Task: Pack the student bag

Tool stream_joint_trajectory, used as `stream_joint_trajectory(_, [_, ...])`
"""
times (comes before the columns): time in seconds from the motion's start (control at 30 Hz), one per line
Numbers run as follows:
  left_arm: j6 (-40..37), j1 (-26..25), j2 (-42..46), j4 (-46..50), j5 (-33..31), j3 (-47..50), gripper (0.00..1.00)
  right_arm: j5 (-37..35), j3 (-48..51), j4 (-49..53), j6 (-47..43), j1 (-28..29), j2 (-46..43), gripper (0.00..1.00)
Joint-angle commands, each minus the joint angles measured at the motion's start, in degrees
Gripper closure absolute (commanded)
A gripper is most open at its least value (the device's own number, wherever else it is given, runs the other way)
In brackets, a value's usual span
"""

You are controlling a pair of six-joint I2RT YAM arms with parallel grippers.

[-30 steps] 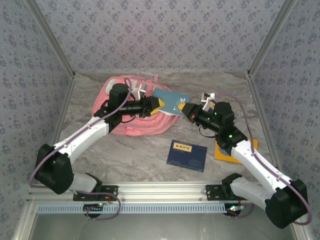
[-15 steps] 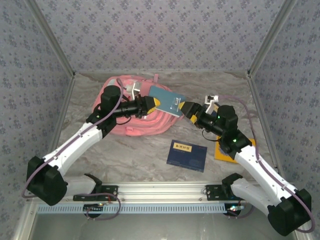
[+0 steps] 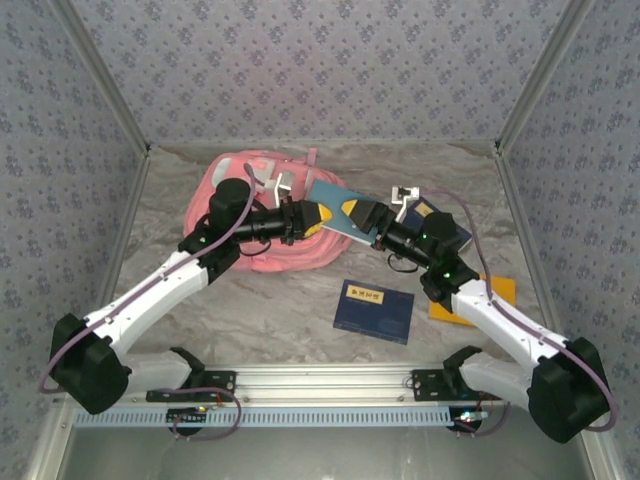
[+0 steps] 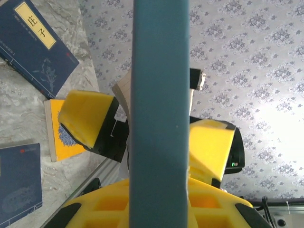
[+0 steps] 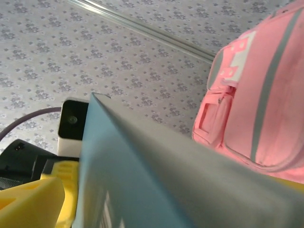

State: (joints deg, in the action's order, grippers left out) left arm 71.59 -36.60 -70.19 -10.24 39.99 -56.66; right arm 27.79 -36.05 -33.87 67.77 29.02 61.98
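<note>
The student bag (image 3: 250, 205) lies flat at the back left of the table, pink with white-trimmed pockets (image 5: 256, 95). My left gripper (image 3: 308, 218) is above its right edge, shut on one end of a teal book (image 3: 338, 205) held edge-on off the table (image 4: 159, 95). My right gripper (image 3: 363, 215) is open at the book's other end. Its yellow fingers (image 4: 85, 116) stand on either side of the book without pressing it. The teal cover (image 5: 142, 190) hides the lower middle of the right wrist view.
A dark blue book with a yellow label (image 3: 373, 310) lies at the front centre. A yellow book (image 3: 478, 300) lies partly under my right arm. Another dark blue book (image 3: 447, 225) lies behind the right wrist. Patterned walls close in the table.
My right gripper opened, pulled back a little, then came in again so its open fingers straddle the teal book's end. The left gripper kept hold of the book.
</note>
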Motion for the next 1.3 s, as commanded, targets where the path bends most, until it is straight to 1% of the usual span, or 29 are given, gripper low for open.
stream_joint_trajectory(0.0, [-1.58, -0.18, 3.42, -0.72, -1.41, -0.33, 0.99, 2.5, -1.6, -12.03, 4.51, -0.19, 2.16, 0.04])
stream_joint_trajectory(0.07, [-2.06, -0.18, 4.0, 0.02, -1.99, 0.1, 1.0, 2.96, -1.57, -15.56, 6.61, -0.05, 3.25, 0.1])
stream_joint_trajectory(0.17, [-3.31, -0.16, 4.37, 2.03, -3.02, 0.54, 1.0, 4.13, -1.38, -20.01, 10.22, 0.43, 4.46, 0.25])
stream_joint_trajectory(0.2, [-3.67, -0.08, 4.45, 2.4, -3.29, 0.68, 1.0, 4.31, -1.14, -20.48, 11.17, 0.54, 4.47, 0.3])
stream_joint_trajectory(0.23, [-3.93, -0.1, 4.58, 2.88, -3.5, 0.8, 1.0, 4.29, -0.79, -20.16, 11.42, 0.6, 4.18, 0.38])
stream_joint_trajectory(0.27, [-4.13, -0.02, 4.77, 3.24, -3.75, 0.86, 1.0, 4.25, -0.46, -19.58, 11.54, 0.6, 3.76, 0.41])
stream_joint_trajectory(0.37, [-5.35, 0.28, 5.14, 4.76, -4.32, 0.72, 1.0, 4.03, 0.92, -16.27, 10.66, 0.43, 1.69, 0.49])
stream_joint_trajectory(0.5, [-7.27, 1.1, 5.84, 7.81, -5.27, 0.4, 1.0, 3.7, 1.6, -12.44, 8.56, 0.08, -0.92, 0.52])
stream_joint_trajectory(0.6, [-7.47, 1.68, 6.03, 8.17, -5.4, 0.66, 1.0, 3.67, 1.48, -10.11, 7.24, 0.08, -2.16, 0.57])
stream_joint_trajectory(0.7, [-8.04, 1.96, 6.13, 8.91, -5.72, 0.59, 1.0, 3.16, 1.69, -8.02, 6.47, 0.08, -3.32, 0.57])
stream_joint_trajectory(0.77, [-8.44, 2.14, 6.21, 9.4, -5.8, 0.51, 1.0, 3.15, 2.24, -7.13, 6.08, 0.07, -4.19, 0.56])
stream_joint_trajectory(0.83, [-8.73, 2.23, 6.26, 9.86, -5.97, 0.5, 1.0, 3.39, 2.63, -6.2, 5.95, 0.03, -4.98, 0.43])
stream_joint_trajectory(0.93, [-8.94, 2.21, 6.21, 9.93, -6.05, 0.5, 1.0, 3.74, 2.66, -4.62, 5.06, 0.08, -5.85, 0.28])
stream_joint_trajectory(1.03, [-8.99, 2.23, 6.21, 9.99, -6.24, 0.7, 1.0, 3.67, 2.99, -4.71, 4.39, 0.08, -6.48, 0.2])
stream_joint_trajectory(1.1, [-9.1, 2.28, 6.25, 10.07, -6.4, 0.78, 1.0, 3.68, 3.33, -5.66, 4.62, 0.08, -6.51, 0.18])
stream_joint_trajectory(1.27, [-8.23, 2.16, 5.69, 8.64, -6.02, 1.5, 1.0, 3.67, 3.71, -8.2, 5.68, 0.08, -5.75, 0.19])
